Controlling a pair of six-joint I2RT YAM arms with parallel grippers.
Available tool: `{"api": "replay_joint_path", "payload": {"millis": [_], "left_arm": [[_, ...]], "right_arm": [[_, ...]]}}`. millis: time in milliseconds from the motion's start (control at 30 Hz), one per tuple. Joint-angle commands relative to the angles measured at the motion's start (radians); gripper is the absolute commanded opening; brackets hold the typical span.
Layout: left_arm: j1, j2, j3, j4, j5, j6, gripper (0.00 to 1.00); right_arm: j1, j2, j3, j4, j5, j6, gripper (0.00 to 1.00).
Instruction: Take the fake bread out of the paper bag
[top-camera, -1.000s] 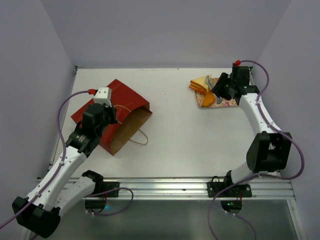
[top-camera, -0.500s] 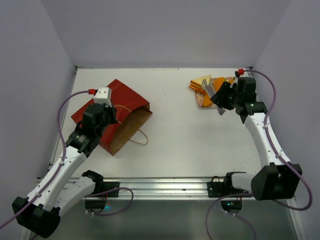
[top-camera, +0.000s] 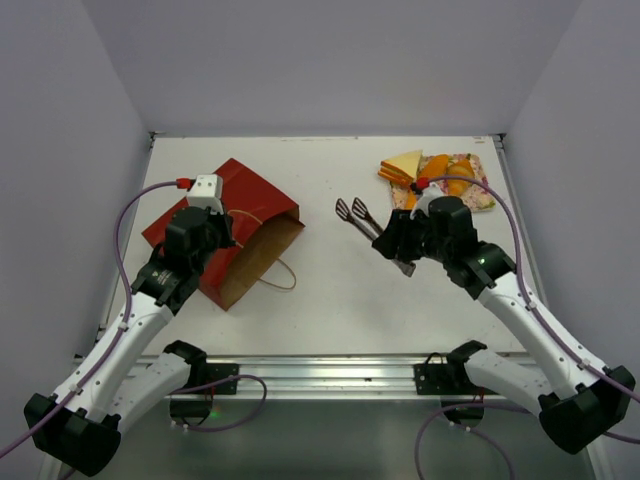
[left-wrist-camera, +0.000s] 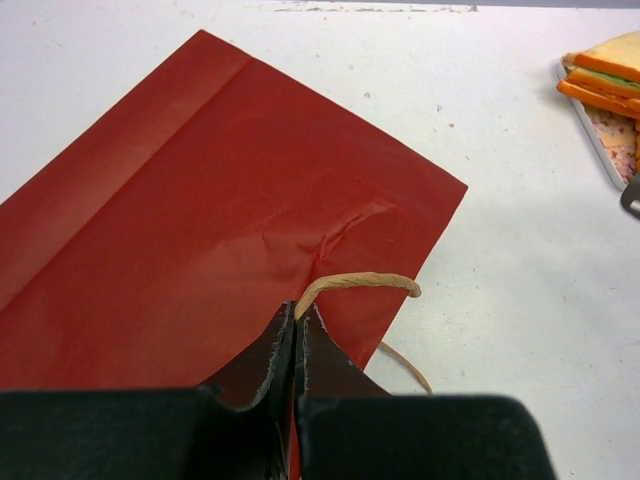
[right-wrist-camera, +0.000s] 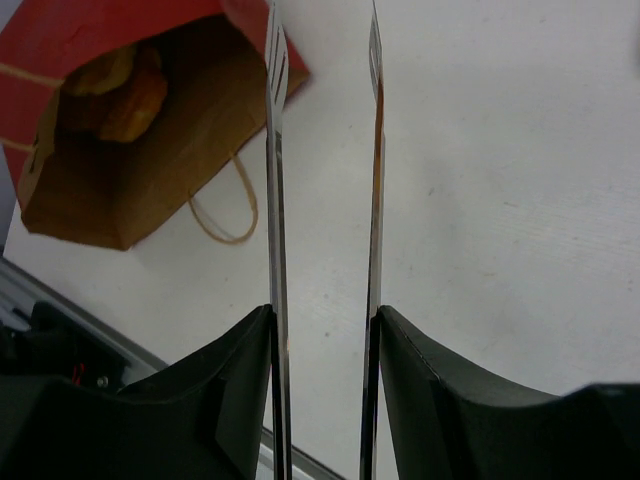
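while the left tool (left-wrist-camera: 297, 308) pinches the bag (left-wrist-camera: 200, 200) by its handle, the right tool (right-wrist-camera: 322, 312) grips open tongs (right-wrist-camera: 277, 200). next, probably: reach inside and close on the bread (right-wrist-camera: 120, 90).

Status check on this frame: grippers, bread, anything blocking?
Left gripper shut on paper bag handle, mouth open. Right gripper part open on tongs, tips short of the bag. Fake bread inside bag. Nothing between.
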Motion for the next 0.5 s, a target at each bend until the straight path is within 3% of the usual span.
{"api": "replay_joint_path", "payload": {"millis": [0, 267, 467], "left_arm": [[0.009, -0.014, 0.006, 0.028, 0.013, 0.011, 0.0], [0.009, -0.052, 0.017, 0.014, 0.074, 0.05, 0.0], [0.009, -0.1, 0.015, 0.022, 0.228, 0.11, 0.0]], "right_arm": [[0.113, -0.044, -0.017, 0.049, 0.027, 0.0, 0.49], [0.33, -0.057, -0.112, 0.16, 0.089, 0.038, 0.49], [0.455, 0.004, -0.16, 0.314, 0.125, 0.039, 0.49]]}}
